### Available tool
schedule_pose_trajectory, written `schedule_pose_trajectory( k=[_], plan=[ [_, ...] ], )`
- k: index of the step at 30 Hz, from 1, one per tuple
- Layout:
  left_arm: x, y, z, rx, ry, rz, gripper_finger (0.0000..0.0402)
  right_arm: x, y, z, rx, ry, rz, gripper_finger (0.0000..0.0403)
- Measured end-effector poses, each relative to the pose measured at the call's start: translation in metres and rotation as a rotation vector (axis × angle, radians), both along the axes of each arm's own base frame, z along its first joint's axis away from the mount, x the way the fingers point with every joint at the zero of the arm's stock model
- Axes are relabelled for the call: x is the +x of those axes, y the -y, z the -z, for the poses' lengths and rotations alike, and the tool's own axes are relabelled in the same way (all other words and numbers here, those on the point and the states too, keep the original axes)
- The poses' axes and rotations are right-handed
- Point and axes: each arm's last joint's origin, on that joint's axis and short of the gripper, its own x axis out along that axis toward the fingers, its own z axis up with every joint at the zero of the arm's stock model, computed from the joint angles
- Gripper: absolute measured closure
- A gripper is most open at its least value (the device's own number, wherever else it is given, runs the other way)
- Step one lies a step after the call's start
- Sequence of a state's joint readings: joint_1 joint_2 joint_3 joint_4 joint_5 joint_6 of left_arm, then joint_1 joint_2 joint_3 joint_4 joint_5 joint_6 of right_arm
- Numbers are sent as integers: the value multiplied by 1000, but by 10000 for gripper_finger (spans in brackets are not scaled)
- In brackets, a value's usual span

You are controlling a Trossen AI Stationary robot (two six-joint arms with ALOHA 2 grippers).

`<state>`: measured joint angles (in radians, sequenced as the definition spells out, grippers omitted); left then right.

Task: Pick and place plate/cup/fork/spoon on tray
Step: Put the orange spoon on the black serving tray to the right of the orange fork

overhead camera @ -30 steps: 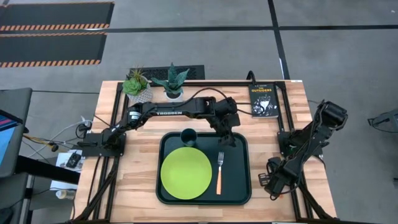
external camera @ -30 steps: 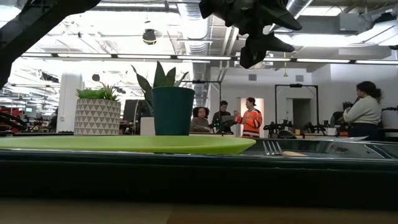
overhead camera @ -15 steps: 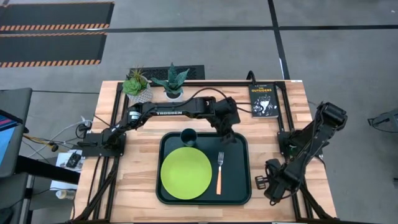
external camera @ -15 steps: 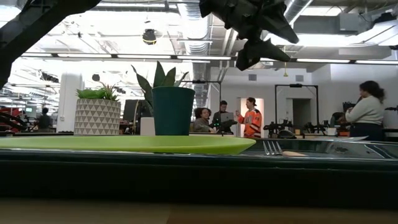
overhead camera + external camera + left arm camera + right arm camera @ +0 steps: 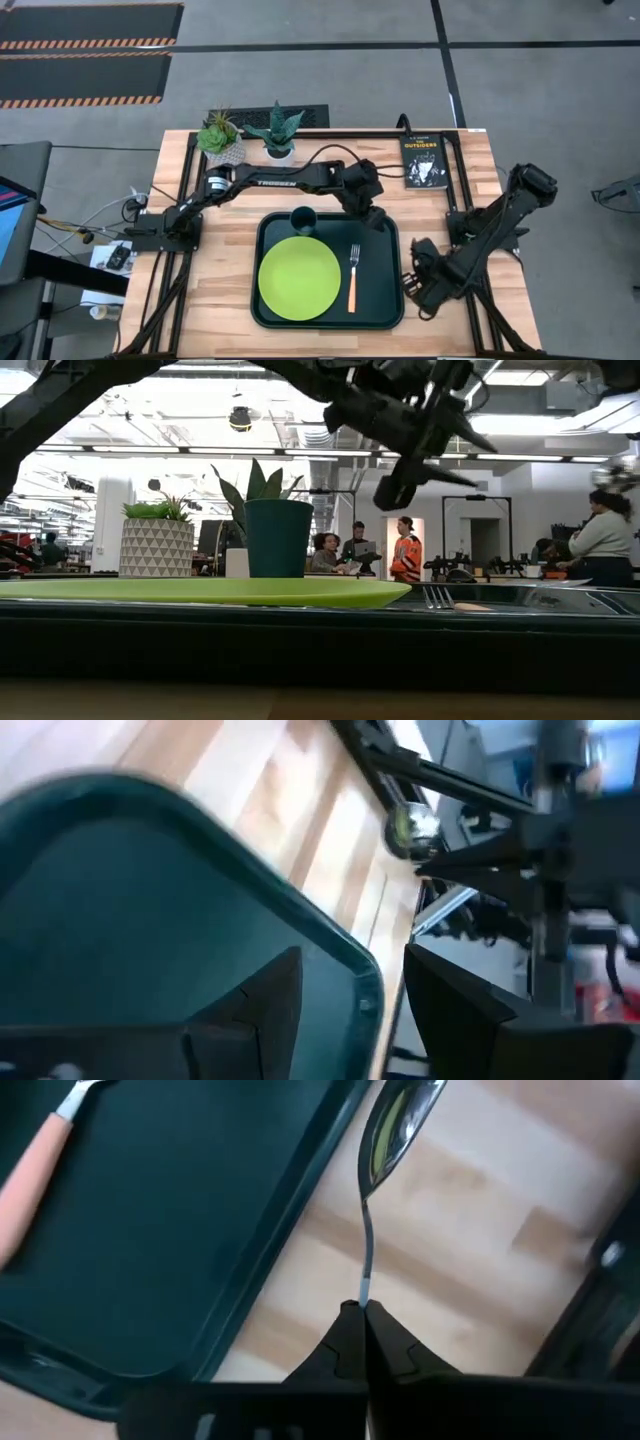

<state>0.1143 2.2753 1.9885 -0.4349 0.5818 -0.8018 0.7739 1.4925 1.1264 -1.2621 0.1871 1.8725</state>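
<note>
- Gripping the small spoon point(image 5: 385, 1140) by the thin neck below its silver metal bowl, the right gripper point(image 5: 362, 1320) is seen with its dark fingers pinched together on it; the handle is hidden between them.
- That spoon is held above the bare wood of the table point(image 5: 225, 295), just beside the right edge of the large dark green rectangular tray point(image 5: 380, 300), its bowl pointing out past the rim.
- On the tray, the flat round lime-green plate point(image 5: 299, 277) is laid at the left, with the small dark teal cup point(image 5: 303, 218) upright just behind it.
- The small fork point(image 5: 353, 275), silver tines and orange handle, is laid right of the plate, apart from it.
- The left gripper point(image 5: 345, 990) is held above the tray's back right corner, its fingers parted and nothing between them.
- Two potted plants point(image 5: 220, 138) and a small black book point(image 5: 423, 160) are noted at the table's back edge.
</note>
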Motion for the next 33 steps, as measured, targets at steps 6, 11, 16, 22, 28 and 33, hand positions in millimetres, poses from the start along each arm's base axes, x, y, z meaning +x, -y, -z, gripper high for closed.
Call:
schedule_pose_trajectory(
  k=[6, 11, 16, 22, 28, 33],
  plan=[
    [6, 2, 0, -121, 41, -37, 239, 13, 18, -2, -28, -54, -136, 401],
    [8, 1, -4, -128, 78, -58, 239, 22, 23, -2, -23, -58, -288, 401],
    [9, 0, -5, -109, 107, -62, 239, 26, 28, -3, -24, -69, -351, 401],
    [9, 6, -3, -98, 83, -59, 239, 30, 31, -15, -95, -47, -388, 401],
    [9, 8, -2, -103, 66, -81, 239, 28, 35, -22, -154, -72, -416, 401],
    [10, 6, -4, -119, 65, -147, 239, 27, 32, -22, -157, -84, -506, 401]
  ],
)
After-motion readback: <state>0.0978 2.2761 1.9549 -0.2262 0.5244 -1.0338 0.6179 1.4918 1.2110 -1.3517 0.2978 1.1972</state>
